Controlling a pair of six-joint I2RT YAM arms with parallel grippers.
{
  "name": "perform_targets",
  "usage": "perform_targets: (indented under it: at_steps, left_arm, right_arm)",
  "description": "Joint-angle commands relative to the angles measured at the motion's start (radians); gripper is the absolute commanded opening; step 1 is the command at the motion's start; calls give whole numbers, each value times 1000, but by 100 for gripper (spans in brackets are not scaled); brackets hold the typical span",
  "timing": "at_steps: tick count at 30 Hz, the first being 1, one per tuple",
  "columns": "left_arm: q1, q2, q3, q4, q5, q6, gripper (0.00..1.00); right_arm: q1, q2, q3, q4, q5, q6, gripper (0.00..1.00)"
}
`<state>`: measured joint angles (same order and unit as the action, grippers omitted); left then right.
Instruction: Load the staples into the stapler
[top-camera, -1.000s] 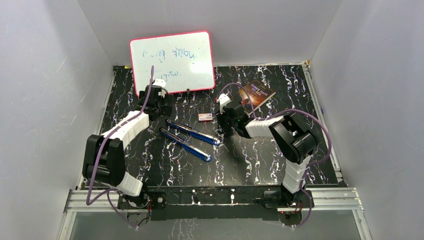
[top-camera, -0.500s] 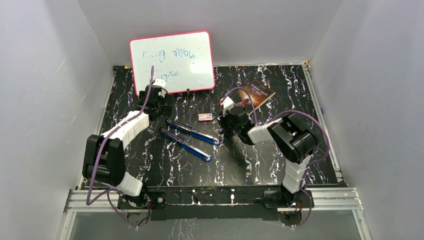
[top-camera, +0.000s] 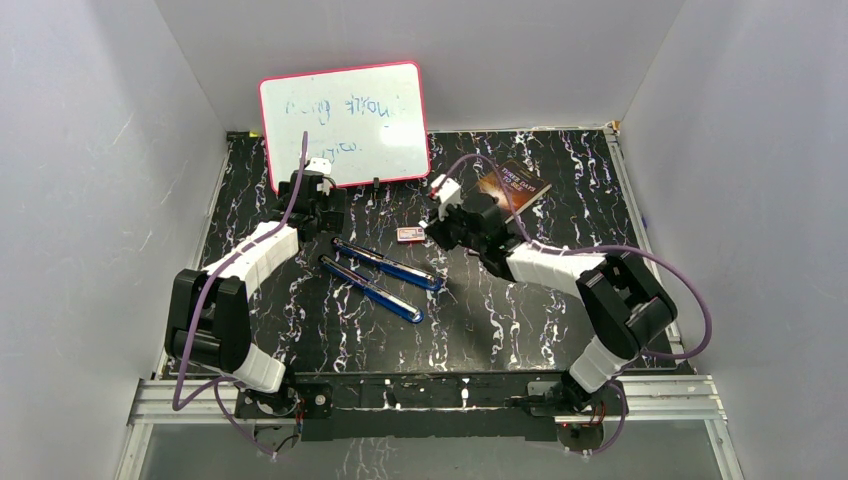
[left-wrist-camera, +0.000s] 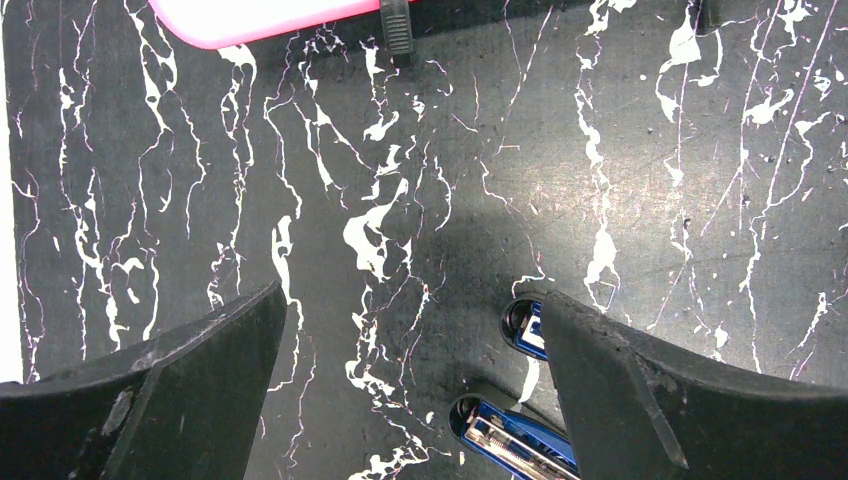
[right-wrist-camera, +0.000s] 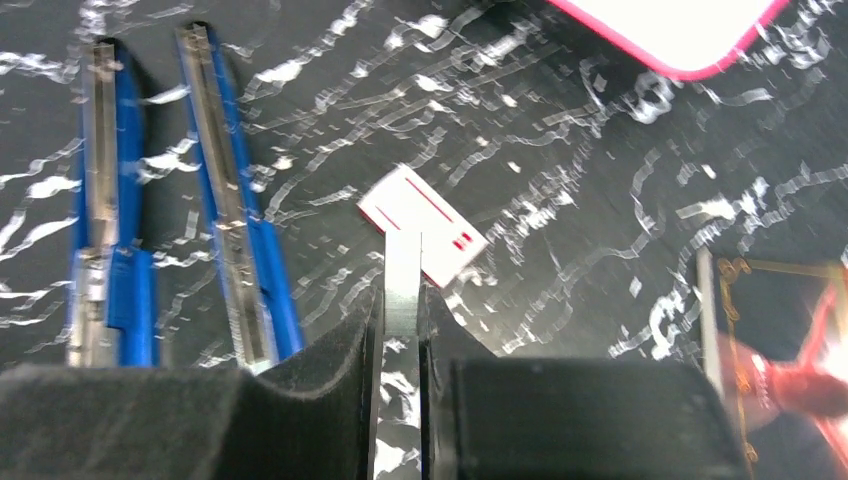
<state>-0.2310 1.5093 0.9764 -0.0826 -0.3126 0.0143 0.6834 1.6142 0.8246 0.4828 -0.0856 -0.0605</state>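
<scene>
**Right arm.** The arm is reached forward and to the left across the table (top-camera: 560, 210), with the forearm laid low. The right gripper (right-wrist-camera: 402, 322) is clamped on the staples (right-wrist-camera: 402, 278). The thin silvery strip is pinched between the two black fingers (right-wrist-camera: 330, 365) and projects past them. In the right wrist view its tip is seen against the near edge of the box (right-wrist-camera: 425, 222). Two blue staplers lie to the left, unfolded flat, side by side on the table.

**Left arm.** The arm is bent at the elbow and is pointed down near the whiteboard (top-camera: 345, 125). The left gripper (left-wrist-camera: 410, 305) is held with its jaws spread wide and nothing between them. The staplers' ends are seen beside its right finger.

**Change over the last second.** The right elbow has been swung out towards the near right and the forearm stretched longer, and the gripper has been lifted higher. The left arm, staplers, box and book (top-camera: 513, 188) are unmoved.
</scene>
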Motion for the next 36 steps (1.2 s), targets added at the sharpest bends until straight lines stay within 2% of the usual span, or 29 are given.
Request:
perform_targets:
  at_steps: [1, 8, 13, 23, 30, 36]
  left_arm:
    - [8, -50, -4, 9, 3, -5, 98]
    - [9, -52, -4, 9, 6, -7, 98]
    - [9, -54, -4, 10, 5, -7, 98]
    - [9, -57, -6, 10, 10, -10, 98]
    - [9, -57, -6, 10, 10, -10, 98]
    - [10, -57, -5, 10, 12, -10, 98]
  right_arm:
    - [65, 12, 144, -241, -99, -45, 0]
    - [100, 120, 395, -679, -141, -104, 0]
    - [118, 246, 535, -865, -97, -156, 0]
    - [167, 267, 593, -928, -46, -178, 0]
    - [176, 158, 509, -788, 67, -113, 0]
    - [177, 140, 542, -840, 17, -95, 0]
